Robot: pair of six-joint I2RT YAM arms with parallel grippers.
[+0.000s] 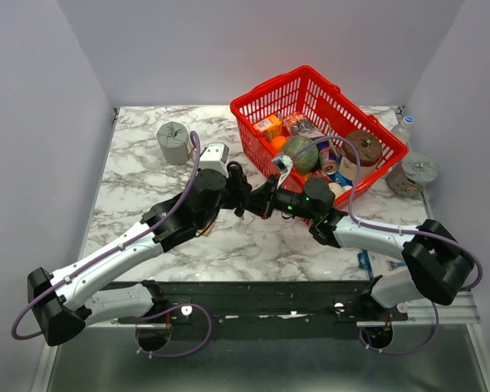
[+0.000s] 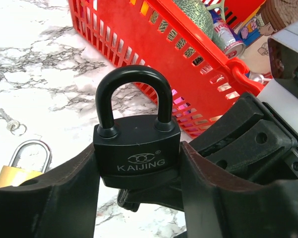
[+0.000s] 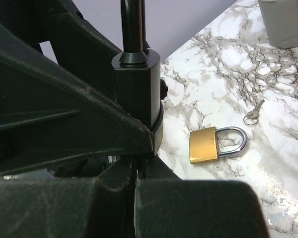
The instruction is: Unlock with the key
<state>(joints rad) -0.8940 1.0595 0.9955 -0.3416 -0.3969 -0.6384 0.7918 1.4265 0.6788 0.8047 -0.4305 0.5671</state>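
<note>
A black padlock [image 2: 136, 148] marked KAIJING stands upright above the marble table, its shackle closed. My left gripper [image 2: 136, 168] is shut on its body, one finger pressed to each side. Right under the padlock a small black ribbed piece shows, the head of the key [image 2: 123, 201]; its blade is hidden. My right gripper [image 3: 139, 168] comes in from the right, shut on the key beneath the black padlock [image 3: 136, 89]. In the top view the left gripper [image 1: 249, 200] and the right gripper [image 1: 271, 204] meet near the table's middle.
A brass padlock [image 3: 208, 145] lies flat on the table with a small plain silver key on a ring [image 3: 254, 111] beside it. A red basket [image 1: 243, 104] of groceries stands close behind the grippers. A grey cylinder [image 1: 173, 140] sits at the back left.
</note>
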